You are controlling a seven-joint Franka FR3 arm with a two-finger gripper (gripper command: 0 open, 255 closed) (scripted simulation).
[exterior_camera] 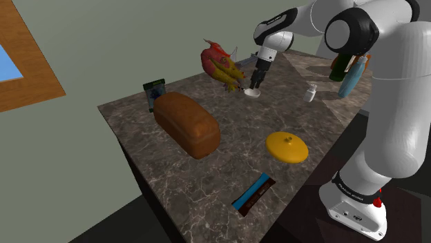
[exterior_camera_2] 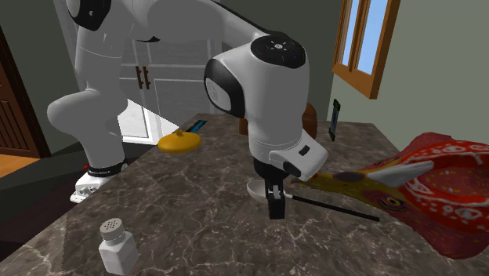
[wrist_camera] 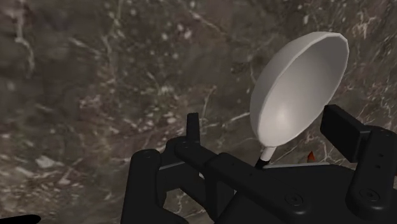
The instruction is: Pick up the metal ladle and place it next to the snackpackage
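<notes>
A pale ladle lies on the dark marble counter (exterior_camera: 228, 159), with its bowl (exterior_camera: 253, 92) (exterior_camera_2: 256, 190) (wrist_camera: 299, 89) beside a red and yellow dragon toy (exterior_camera: 221, 63) (exterior_camera_2: 439, 188). Its thin dark handle (exterior_camera_2: 337, 208) runs toward the toy. My gripper (exterior_camera: 254, 84) (exterior_camera_2: 274, 205) (wrist_camera: 270, 130) hangs open just over the ladle's neck, one finger on each side and neither touching it. A dark snack package (exterior_camera: 155, 93) (exterior_camera_2: 335, 119) stands upright at the counter's far edge, behind a bread loaf.
The brown bread loaf (exterior_camera: 186, 124) lies mid-counter. A yellow lid (exterior_camera: 286, 146) (exterior_camera_2: 179, 141) and a flat blue and brown bar (exterior_camera: 253, 193) sit nearer the stand. A white shaker (exterior_camera: 311, 92) (exterior_camera_2: 116, 245) and bottles (exterior_camera: 349, 72) stand near the arm.
</notes>
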